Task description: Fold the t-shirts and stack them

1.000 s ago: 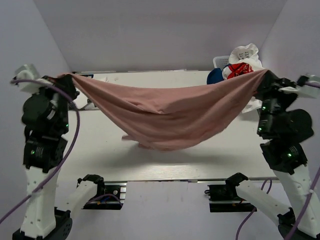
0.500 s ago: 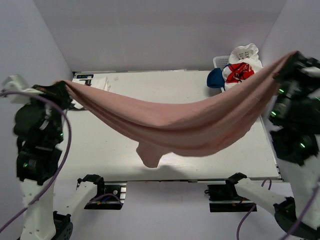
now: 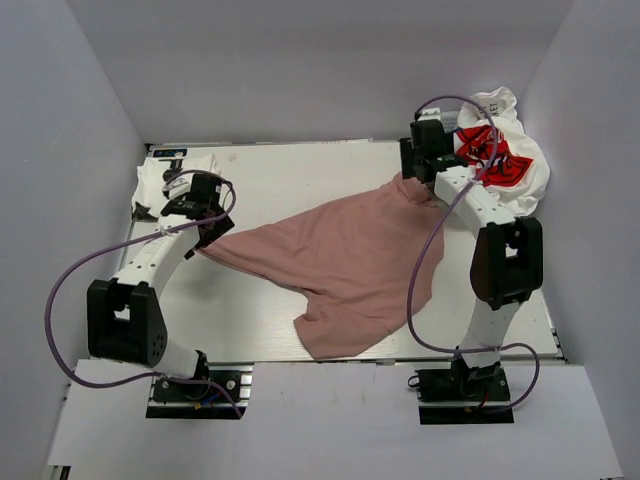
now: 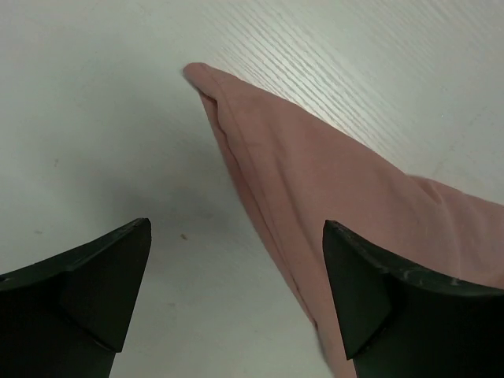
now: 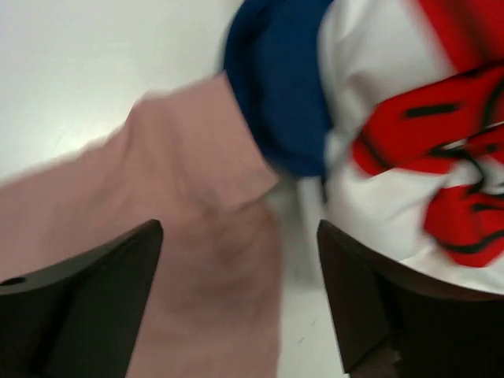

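From above, the dusty-pink t-shirt (image 3: 340, 250) lies loosely spread on the table (image 3: 300, 170), stretched between my two arms. My left gripper (image 3: 205, 238) is at its left corner and my right gripper (image 3: 413, 175) at its far right corner. A white t-shirt with a red graphic (image 3: 505, 160) is heaped at the back right, and another white t-shirt (image 3: 160, 182) lies at the back left. Beside it is a small dark label (image 3: 170, 153), too small to read.

At my left wrist, my left gripper (image 4: 236, 228) is spread wide, pinching nothing. The pink shirt's (image 4: 331, 189) corner lies flat on the table between the fingers.

At my right wrist the view is blurred. My right gripper (image 5: 239, 228) stands apart over the pink shirt (image 5: 157, 173), which lies loose beneath. A navy t-shirt (image 5: 276, 87) touches its edge, with the red-graphic shirt (image 5: 409, 134) beside that. The graphic's marks cannot be read.
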Robot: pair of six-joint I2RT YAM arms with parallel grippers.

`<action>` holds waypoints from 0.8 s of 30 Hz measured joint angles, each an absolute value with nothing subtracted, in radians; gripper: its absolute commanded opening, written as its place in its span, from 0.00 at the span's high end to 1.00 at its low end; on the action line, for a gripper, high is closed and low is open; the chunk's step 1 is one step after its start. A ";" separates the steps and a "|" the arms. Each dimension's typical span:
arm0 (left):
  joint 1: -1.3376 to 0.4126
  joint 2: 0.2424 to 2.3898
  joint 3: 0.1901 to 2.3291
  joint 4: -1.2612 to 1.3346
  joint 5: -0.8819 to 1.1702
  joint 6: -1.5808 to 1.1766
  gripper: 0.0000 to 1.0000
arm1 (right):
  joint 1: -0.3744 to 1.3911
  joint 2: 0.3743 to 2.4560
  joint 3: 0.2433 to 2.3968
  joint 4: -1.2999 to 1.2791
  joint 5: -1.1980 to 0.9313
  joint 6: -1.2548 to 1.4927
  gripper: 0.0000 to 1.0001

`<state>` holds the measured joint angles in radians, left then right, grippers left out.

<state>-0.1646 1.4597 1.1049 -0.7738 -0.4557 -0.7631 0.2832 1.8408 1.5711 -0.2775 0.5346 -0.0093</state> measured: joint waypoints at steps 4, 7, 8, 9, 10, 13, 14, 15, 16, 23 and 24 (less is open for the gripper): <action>-0.146 1.396 1.104 -0.776 -0.466 -0.769 0.00 | 0.305 1.822 1.550 -0.355 0.391 0.023 0.10; -0.128 1.330 1.085 -0.762 -0.475 -0.769 0.00 | 0.352 1.670 1.432 -0.342 0.292 0.069 0.10; -0.118 1.315 1.075 -0.757 -0.476 -0.769 0.00 | 0.378 1.606 1.386 -0.337 0.264 0.085 0.10; -0.109 1.309 1.065 -0.756 -0.475 -0.770 0.00 | 0.408 1.550 1.345 -0.332 0.247 0.104 0.10; -0.100 1.308 1.054 -0.749 -0.473 -0.772 0.00 | 0.442 1.500 1.305 -0.332 0.229 0.121 0.10; -0.072 1.328 1.020 -0.728 -0.459 -0.775 0.00 | 0.546 1.406 1.180 -0.316 0.196 0.186 0.10; -0.061 1.340 1.010 -0.725 -0.455 -0.776 0.00 | 0.582 1.392 1.127 -0.315 0.175 0.217 0.10; -0.054 1.350 1.003 -0.721 -0.451 -0.775 0.00 | 0.611 1.390 1.080 -0.320 0.162 0.231 0.10; -0.043 1.362 0.997 -0.712 -0.440 -0.774 0.00 | 0.653 1.397 1.034 -0.322 0.152 0.255 0.10; 0.028 1.435 0.980 -0.629 -0.374 -0.760 0.00 | 1.001 1.457 0.858 -0.403 0.117 0.336 0.10; 0.037 1.446 0.975 -0.614 -0.363 -0.758 0.00 | 1.051 1.454 0.858 -0.400 0.117 0.337 0.10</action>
<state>0.0368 1.4460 0.9749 -0.6140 -0.3626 -0.7582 1.0508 1.4536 0.8577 -0.4004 0.1173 0.3370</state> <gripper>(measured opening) 0.995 0.900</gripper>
